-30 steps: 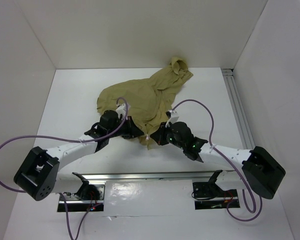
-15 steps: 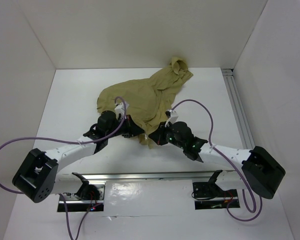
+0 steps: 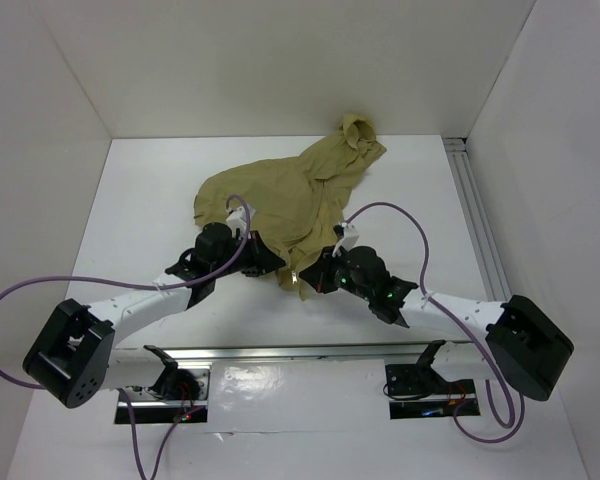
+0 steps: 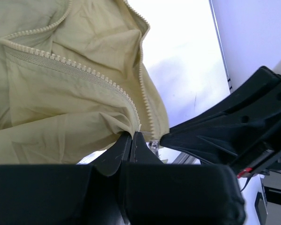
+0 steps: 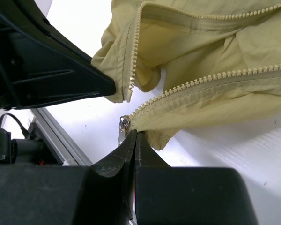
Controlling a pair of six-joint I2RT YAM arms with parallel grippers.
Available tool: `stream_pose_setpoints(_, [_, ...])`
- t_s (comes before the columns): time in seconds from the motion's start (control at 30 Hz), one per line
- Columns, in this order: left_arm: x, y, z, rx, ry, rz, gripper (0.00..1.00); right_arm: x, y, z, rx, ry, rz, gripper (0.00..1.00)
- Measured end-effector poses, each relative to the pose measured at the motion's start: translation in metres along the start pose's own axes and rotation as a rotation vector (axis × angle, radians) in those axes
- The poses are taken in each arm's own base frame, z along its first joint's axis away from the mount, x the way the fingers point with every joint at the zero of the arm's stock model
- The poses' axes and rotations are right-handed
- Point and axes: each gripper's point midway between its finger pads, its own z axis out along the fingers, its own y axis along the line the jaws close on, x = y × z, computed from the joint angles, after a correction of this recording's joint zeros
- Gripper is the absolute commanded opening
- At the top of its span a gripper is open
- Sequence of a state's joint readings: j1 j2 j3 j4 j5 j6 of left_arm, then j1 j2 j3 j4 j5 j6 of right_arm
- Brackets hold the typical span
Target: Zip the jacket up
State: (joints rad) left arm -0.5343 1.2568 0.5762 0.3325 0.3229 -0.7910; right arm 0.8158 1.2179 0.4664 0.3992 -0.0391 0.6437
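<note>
The olive-tan jacket lies crumpled on the white table, hood at the far right, its front open. My left gripper is shut on the jacket's bottom hem beside one row of zipper teeth. My right gripper is shut on the other front edge at its bottom corner, right by the metal zipper slider and its hanging pull. The two grippers nearly touch. The two zipper halves are apart. The right gripper shows black at the right in the left wrist view.
A metal rail runs along the table's right edge. White walls enclose the table on three sides. Purple cables loop over both arms. The arm bases and a mounting rail sit at the near edge.
Both grippers have barely moved, and are no closer together. The right gripper has stayed nearly in place.
</note>
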Motion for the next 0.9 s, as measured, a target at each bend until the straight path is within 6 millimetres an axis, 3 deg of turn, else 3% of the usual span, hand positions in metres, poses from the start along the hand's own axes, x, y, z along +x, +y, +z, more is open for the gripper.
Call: stream_pose_setpoints(0.9, [-0.0005, -0.0043, 0.0, 0.011, 0.0, -0.05, 0.0, 0.0029, -0.0012, 0.0028, 0.001, 0.008, 0.01, 0.0])
